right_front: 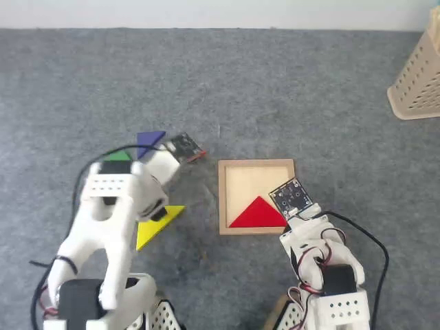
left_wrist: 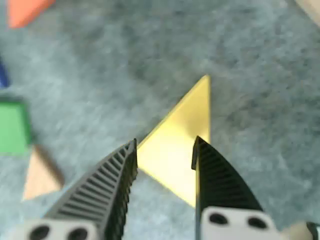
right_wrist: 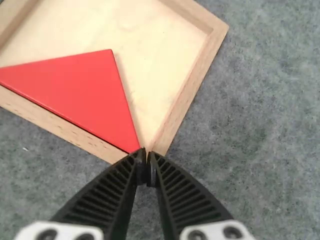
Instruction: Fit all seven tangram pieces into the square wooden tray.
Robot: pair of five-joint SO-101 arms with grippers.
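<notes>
One square wooden tray (right_front: 222, 199) lies on the grey felt-like table cover (right_front: 275, 89). I count six pieces.

One is inside the tray: a red triangle (right_front: 258, 213), flat in the corner nearest the right arm.

Five lie outside, all on the tray's left-arm side:
- A yellow triangle (right_front: 157, 223), nearest the arms' bases.
- A green piece (right_front: 117, 156) and a blue piece (right_front: 150, 141), farther from the bases.
- An orange piece (left_wrist: 22, 9), closest to the tray.
- A pale tan triangle (left_wrist: 40, 175) beside the green piece; it is blurred and may be bare wood.

The left arm's body hides part of the green and yellow pieces from above.

The left gripper (left_wrist: 165, 145) is partly open over the yellow triangle, one finger on either side of a corner. I cannot tell whether it touches.

The right gripper (right_wrist: 146, 156) is clenched on nothing, with its tips at the tray's outer rim by the red triangle's point.

A cream perforated basket (right_front: 416, 75) stands well away from the tray, beyond it on the right arm's side.
</notes>
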